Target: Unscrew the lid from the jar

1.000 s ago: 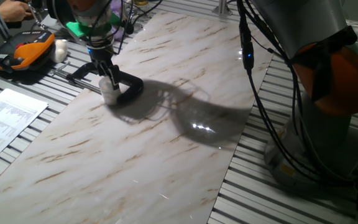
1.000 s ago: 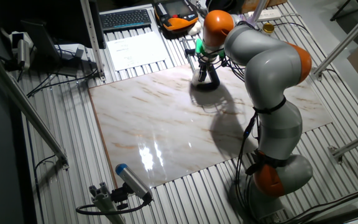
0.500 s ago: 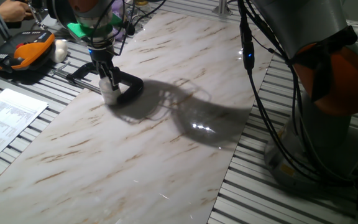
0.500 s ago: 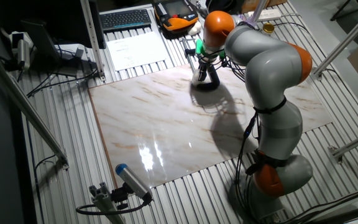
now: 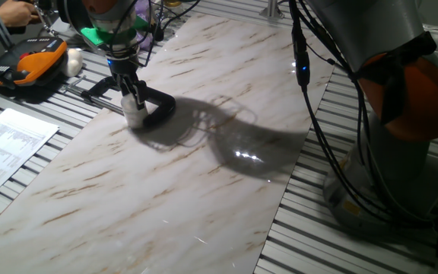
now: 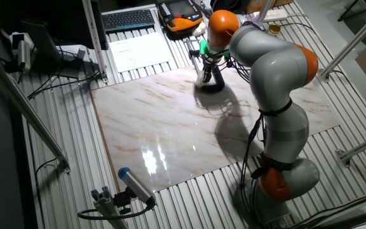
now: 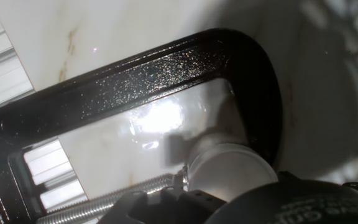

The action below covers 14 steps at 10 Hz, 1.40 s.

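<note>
Fingers of the gripper point straight down onto the top of the jar, which stands near the far left edge of the marble table, inside the bow of a black C-clamp. From the fixed views the dark fingers appear drawn in around the upper part of the jar, where the lid would sit, but whether they actually clench it cannot be told; the lid itself is too faint and too covered to separate from the jar.

The hand view shows the clamp's black, glittery frame curving around a whitish round body, with the clamp's threaded screw reaching toward it from the left.

Beyond the table edge lie an orange-and-black handheld device, a white rounded lump and a printed sheet of paper.
</note>
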Available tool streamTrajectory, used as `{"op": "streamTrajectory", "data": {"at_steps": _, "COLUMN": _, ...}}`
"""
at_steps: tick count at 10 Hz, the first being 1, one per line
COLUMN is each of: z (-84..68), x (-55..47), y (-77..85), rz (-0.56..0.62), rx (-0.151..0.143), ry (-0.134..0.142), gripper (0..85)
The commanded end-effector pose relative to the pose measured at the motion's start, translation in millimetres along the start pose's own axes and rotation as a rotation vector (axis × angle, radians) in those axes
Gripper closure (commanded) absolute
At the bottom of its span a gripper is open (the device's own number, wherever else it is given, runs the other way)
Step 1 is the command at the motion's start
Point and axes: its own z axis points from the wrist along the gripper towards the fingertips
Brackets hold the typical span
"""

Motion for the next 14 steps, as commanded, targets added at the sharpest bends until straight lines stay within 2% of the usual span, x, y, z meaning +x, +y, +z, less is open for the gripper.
{"op": "streamTrajectory", "data": {"at_steps": 1, "z": -0.2, "x": 0.3, "y": 0.1, "rz": -0.003, "rx": 0.000, "ry": 0.000, "gripper": 17.0}}
{"op": "streamTrajectory", "data": {"at_steps": 9, "z": -0.6, "x": 3.0, "y": -0.7, "rz": -0.024, "rx": 0.001, "ry": 0.001, "gripper": 17.0}}
{"op": "streamTrajectory", "data": {"at_steps": 10, "z": -0.3, "x": 3.1, "y": -0.8, "rz": -0.030, "rx": -0.002, "ry": 0.003, "gripper": 34.0}}
{"op": "streamTrajectory", "data": {"at_steps": 14, "z": 0.0, "x": 2.5, "y": -1.2, "rz": -0.055, "rx": 0.003, "ry": 0.000, "gripper": 34.0}}
